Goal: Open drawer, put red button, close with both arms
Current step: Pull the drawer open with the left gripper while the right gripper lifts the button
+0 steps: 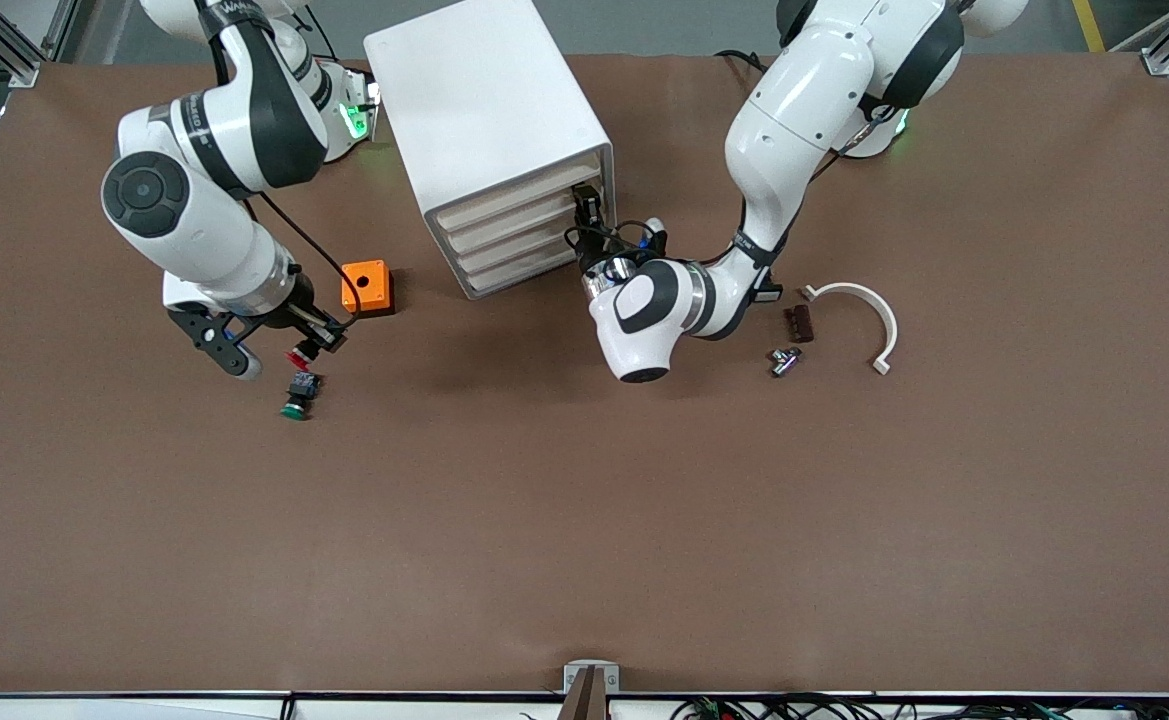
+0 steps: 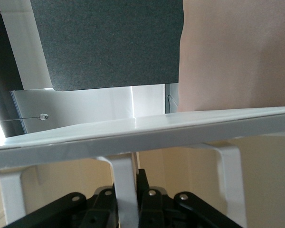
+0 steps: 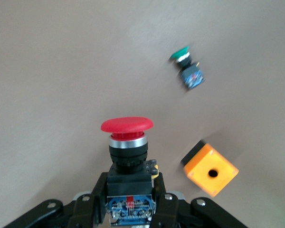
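Observation:
The white cabinet [image 1: 489, 110] stands at the robots' edge of the table, and all its drawers look closed. My left gripper [image 1: 587, 208] is at the front of the top drawer [image 1: 514, 197]. In the left wrist view it [image 2: 126, 202] is shut on a white upright strip [image 2: 123, 180] of the drawer's front. My right gripper [image 1: 306, 350] is shut on the red button [image 1: 296, 357] and holds it high over the table, above the green button [image 1: 296, 398]. In the right wrist view, the gripper [image 3: 128, 199] grips the button's black-and-blue body and the red cap [image 3: 127, 125] points away from it.
An orange box with a round hole [image 1: 367, 287] sits beside the right gripper, toward the cabinet; it also shows in the right wrist view [image 3: 210, 168]. Toward the left arm's end lie a white curved bracket [image 1: 869, 310], a dark brown block [image 1: 798, 323] and a small metal part [image 1: 784, 360].

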Controlling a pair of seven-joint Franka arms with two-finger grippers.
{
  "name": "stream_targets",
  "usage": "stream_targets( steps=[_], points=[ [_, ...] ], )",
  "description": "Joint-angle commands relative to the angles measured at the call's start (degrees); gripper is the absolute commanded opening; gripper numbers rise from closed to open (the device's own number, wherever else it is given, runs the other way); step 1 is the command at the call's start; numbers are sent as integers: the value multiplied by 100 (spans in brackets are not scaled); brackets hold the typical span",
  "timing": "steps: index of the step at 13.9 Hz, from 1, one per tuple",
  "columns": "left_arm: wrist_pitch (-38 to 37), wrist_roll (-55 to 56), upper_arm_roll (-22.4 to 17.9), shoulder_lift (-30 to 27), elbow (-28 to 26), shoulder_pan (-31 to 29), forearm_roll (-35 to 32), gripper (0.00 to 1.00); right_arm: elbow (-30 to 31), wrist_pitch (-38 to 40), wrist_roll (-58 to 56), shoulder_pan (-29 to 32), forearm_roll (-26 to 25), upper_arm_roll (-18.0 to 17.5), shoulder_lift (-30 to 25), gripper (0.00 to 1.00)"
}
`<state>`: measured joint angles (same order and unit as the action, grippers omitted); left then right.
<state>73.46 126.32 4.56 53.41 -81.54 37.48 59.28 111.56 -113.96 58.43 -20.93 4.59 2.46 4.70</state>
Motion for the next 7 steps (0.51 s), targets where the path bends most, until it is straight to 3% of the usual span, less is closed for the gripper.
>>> stream_targets(
  steps=[1,7],
  points=[
    [-69,77,-52,21,33,-109,111,13,6,111,351,-104,262,44,-215,0],
    [-34,104,-78,126,103,-618,75,13,-29,23,1257,-683,253,52,-172,0]
  ],
)
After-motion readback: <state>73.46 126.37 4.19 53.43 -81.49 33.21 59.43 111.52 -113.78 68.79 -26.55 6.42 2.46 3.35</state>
